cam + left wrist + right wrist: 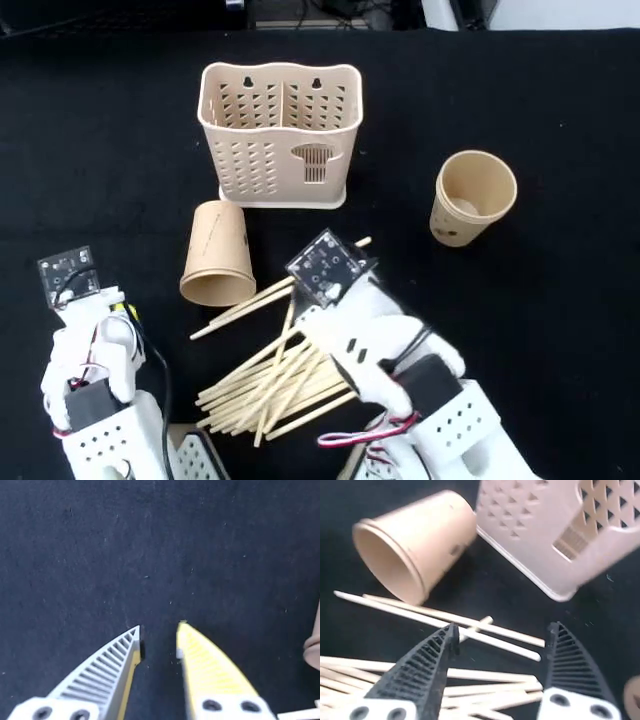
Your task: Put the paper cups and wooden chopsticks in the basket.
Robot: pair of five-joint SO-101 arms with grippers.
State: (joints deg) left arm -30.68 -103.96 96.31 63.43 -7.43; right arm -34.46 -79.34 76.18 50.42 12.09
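step: first pick, basket (280, 135) at 12 looks empty | right gripper (505, 630) wide open, empty, over chopsticks (262, 388) at 6 | left gripper (160, 627) slightly open, empty, at 8 | tipped cup (215, 255) 7 of basket, upright cup (472, 197) 4 of basket | next: lower, pinch sticks

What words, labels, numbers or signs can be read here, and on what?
None can be read.
The lying paper cup carries a small dark mark, too blurred to read.
The upright paper cup has dark specks, too small.
The basket bears a ribbed patch, no letters.
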